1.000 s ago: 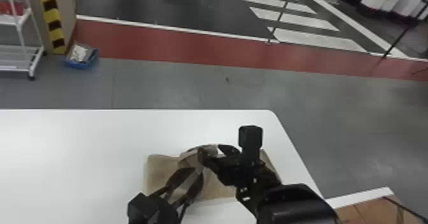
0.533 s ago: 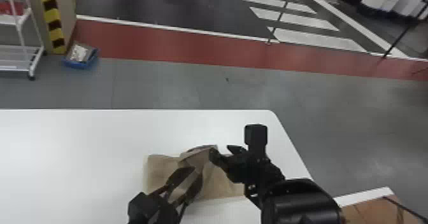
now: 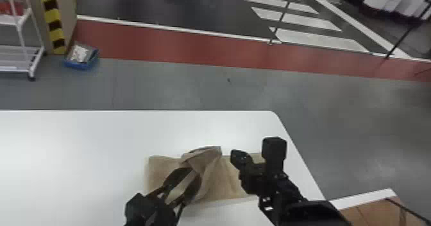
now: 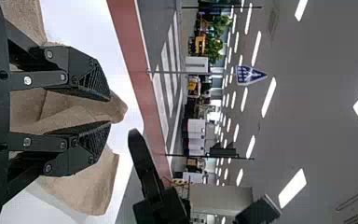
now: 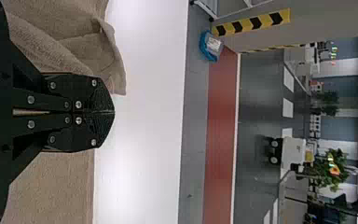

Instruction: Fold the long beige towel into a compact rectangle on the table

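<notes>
The right claw (image 5: pixel 113 112), closed and empty, has shifted right, leaving the unfinished towel (image 3: pixel 226 183) loose between the half-open left claw's (image 4: pixel 110 111) fingers.

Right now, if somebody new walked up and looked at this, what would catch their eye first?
Probably the beige towel on the white table, with a rumpled fold rising beside the left gripper, whose parted jaws show cloth between them. Next, the black right gripper, jaws shut, over the towel's right part. Beyond the table, the red floor band stands out.
</notes>
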Action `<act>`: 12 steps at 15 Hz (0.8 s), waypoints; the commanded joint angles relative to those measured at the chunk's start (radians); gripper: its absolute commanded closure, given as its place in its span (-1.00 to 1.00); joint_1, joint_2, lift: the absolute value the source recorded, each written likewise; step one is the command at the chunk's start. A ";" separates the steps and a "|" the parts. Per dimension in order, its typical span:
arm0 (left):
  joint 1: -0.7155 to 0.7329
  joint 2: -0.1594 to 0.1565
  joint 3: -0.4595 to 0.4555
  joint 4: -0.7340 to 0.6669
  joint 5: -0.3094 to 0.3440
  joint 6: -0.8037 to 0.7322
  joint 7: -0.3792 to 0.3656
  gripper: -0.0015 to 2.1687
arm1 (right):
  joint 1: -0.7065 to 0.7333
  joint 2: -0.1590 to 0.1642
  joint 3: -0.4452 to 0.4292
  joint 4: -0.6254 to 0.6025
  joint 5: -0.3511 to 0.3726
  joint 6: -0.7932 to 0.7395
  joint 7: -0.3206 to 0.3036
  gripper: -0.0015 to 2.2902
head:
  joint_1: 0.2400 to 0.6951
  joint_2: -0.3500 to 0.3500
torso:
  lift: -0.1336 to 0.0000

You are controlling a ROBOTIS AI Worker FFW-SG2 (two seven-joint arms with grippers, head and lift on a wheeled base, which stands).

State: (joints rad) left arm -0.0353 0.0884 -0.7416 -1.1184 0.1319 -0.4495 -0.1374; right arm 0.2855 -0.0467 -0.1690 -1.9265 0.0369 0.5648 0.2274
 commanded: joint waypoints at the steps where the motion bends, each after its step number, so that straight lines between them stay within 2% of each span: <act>1: 0.000 0.004 0.002 0.006 0.000 -0.005 -0.002 -0.22 | 0.106 0.007 -0.072 -0.029 -0.071 -0.142 -0.011 0.09 | 1.00 -1.00 | 1.00; 3: -0.002 0.005 0.004 0.012 -0.002 -0.005 -0.007 -0.22 | 0.187 0.011 -0.103 -0.035 -0.091 -0.299 -0.062 0.09 | 1.00 -1.00 | 1.00; 4: -0.002 0.007 0.004 0.012 -0.002 -0.011 -0.010 -0.22 | 0.196 0.011 -0.119 -0.022 -0.106 -0.320 -0.063 0.08 | 1.00 -1.00 | 1.00; 6: -0.003 0.004 0.002 0.012 -0.011 -0.008 -0.010 -0.22 | 0.181 0.010 -0.138 -0.006 -0.170 -0.332 -0.036 -0.53 | 1.00 -1.00 | 1.00; 7: -0.003 -0.001 0.002 0.012 -0.018 -0.008 -0.008 -0.22 | 0.178 0.008 -0.132 -0.011 -0.190 -0.317 -0.031 -0.62 | 1.00 -1.00 | 1.00; 9: -0.003 -0.004 -0.002 0.014 -0.028 -0.008 -0.002 -0.22 | 0.150 0.008 -0.093 -0.017 -0.186 -0.259 -0.031 -0.62 | 1.00 -1.00 | 1.00; 12: 0.000 0.004 -0.002 0.014 -0.029 -0.018 0.002 -0.22 | 0.084 0.010 -0.012 0.027 -0.120 -0.206 -0.037 -0.62 | 1.00 -1.00 | 1.00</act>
State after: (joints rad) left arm -0.0373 0.0873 -0.7446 -1.1046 0.1031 -0.4629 -0.1361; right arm 0.4007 -0.0376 -0.2185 -1.9239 -0.1142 0.3354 0.1919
